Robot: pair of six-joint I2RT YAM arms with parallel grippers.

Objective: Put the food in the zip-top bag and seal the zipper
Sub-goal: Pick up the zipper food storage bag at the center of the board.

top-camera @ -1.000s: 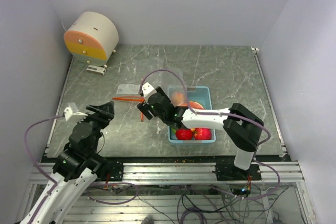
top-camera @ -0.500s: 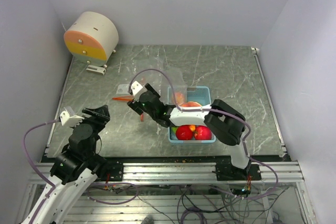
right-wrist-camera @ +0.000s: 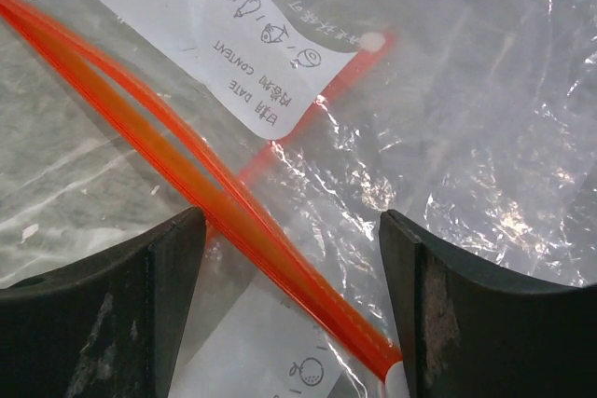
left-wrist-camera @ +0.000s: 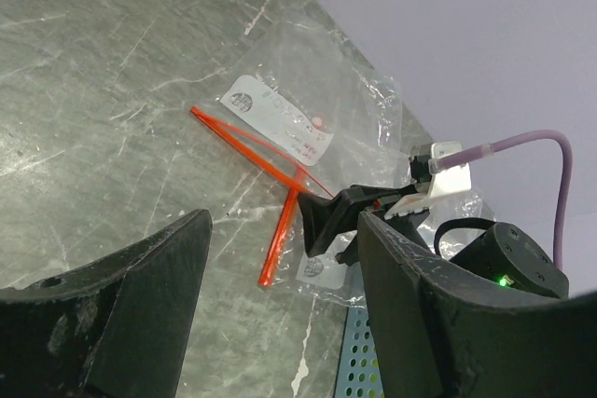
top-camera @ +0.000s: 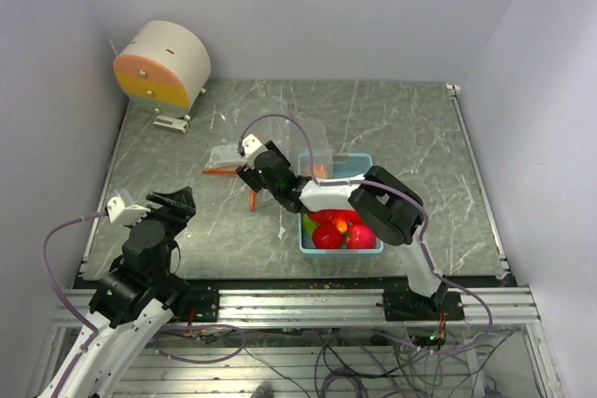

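"Red-orange zipper point(right-wrist-camera: 233, 202) between black fingers: how far along is the job?"

"Barely begun, by my reading. The food point(top-camera: 340, 230), red fruits and an orange piece, sits in the light blue tray point(top-camera: 368, 160) at centre right. None of it appears to be in the zip-top bag point(top-camera: 289, 137). The bag lies flat on the grey marbled table point(top-camera: 401, 137), left of the tray and overlapping its far-left corner. At one end the zipper's two tracks stand apart, so the mouth is unsealed. Loading and sealing are both left to do."

"And your arms?"

"My right arm stretches leftward over the tray, wrist tipped down at the bag. My right gripper point(right-wrist-camera: 289, 221) straddles the zipper with jaws spread. The fingers stand either side of the strip and nothing is pinched between them. Whether they touch the plastic I cannot tell. My left arm is folded at the near-left corner. My left gripper point(left-wrist-camera: 284, 226) is raised and aimed at the bag from well apart, jaws wide and empty."
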